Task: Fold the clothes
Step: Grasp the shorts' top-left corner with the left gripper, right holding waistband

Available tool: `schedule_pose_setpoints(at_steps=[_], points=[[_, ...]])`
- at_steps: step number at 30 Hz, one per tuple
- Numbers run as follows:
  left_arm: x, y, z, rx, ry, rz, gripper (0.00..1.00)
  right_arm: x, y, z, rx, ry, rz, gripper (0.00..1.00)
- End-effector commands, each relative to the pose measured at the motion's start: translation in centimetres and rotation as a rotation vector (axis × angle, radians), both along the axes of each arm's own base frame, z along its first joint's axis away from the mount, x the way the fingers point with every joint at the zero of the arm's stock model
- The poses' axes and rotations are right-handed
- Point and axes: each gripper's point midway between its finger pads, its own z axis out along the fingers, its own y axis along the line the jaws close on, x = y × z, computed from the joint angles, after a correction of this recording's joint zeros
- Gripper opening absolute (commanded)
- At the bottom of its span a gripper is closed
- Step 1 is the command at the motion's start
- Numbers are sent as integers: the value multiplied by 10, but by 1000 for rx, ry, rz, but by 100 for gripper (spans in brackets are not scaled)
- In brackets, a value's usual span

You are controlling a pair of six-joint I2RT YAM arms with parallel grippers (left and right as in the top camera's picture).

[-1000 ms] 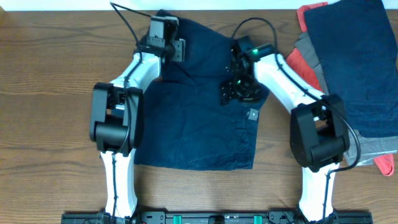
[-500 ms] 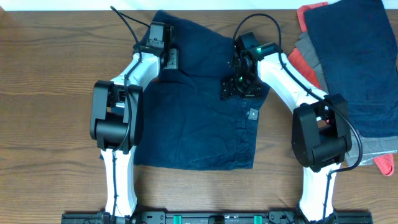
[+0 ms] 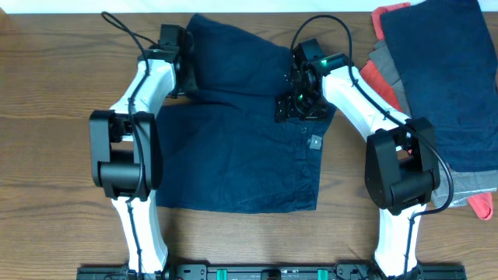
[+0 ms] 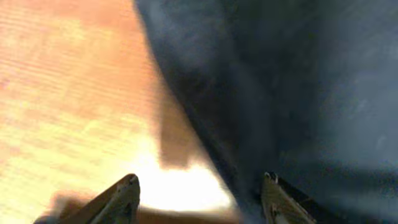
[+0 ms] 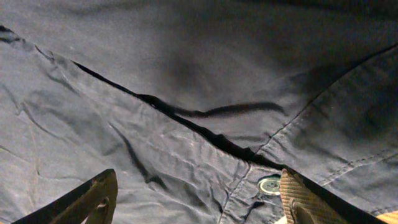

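The navy garment (image 3: 241, 148) lies spread flat at the middle of the bench (image 3: 54, 155), its top part folded down so that a creased edge runs across the cloth. A round button (image 5: 269, 185) shows beside a seam near that edge.

My right hand (image 3: 299, 105) hangs over the garment's upper right part. In the right wrist view its fingers (image 5: 99, 196) stand wide apart and released, with only wrinkled cloth below them; I cannot tell whether they touch it.

My left hand (image 3: 177, 62) is at the garment's upper left corner. In the blurred left wrist view it is also spread and grasping nothing, straddling the cloth's edge, one fingertip (image 4: 127, 186) over bare wood and the other over dark fabric.

Well apart at the bench's right end sits a pile of clothes (image 3: 451, 78), dark blue on top with red and grey pieces showing beneath.
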Motion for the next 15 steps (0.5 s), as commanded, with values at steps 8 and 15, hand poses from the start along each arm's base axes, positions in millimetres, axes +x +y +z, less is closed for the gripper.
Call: schedule_pose_setpoints(at_steps=[8, 15], points=[[-38, 48, -1, -3, 137, 152, 64, 1, -2, 6, 0, -19, 7, 82], [-9, 44, 23, -158, 18, 75, 64, 3, -1, 6, 2, -28, 13, 82]])
